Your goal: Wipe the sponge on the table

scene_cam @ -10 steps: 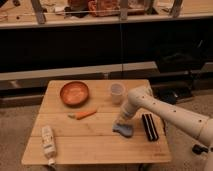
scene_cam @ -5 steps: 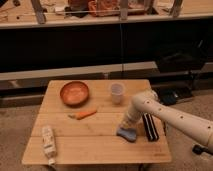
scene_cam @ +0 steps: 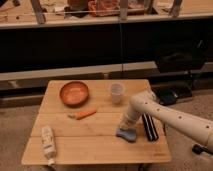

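Observation:
The blue-grey sponge point(scene_cam: 126, 134) lies flat on the light-wood table point(scene_cam: 95, 150), toward its right front. My gripper point(scene_cam: 125, 126) comes down onto the sponge's top from the white arm that reaches in from the right. It is shut on the sponge and presses it against the planks. The gripper hides the sponge's upper part.
A black ridged object point(scene_cam: 149, 127) lies just right of the sponge, partly under the arm. A wooden bowl point(scene_cam: 74, 93) and a clear cup point(scene_cam: 116, 92) stand at the back, a carrot point(scene_cam: 82, 114) mid-table, a white bottle point(scene_cam: 48, 142) front left. A dark shelf runs behind.
The gripper and the sponge have slid together a little to the right and toward the table's front, closer to the black ridged object.

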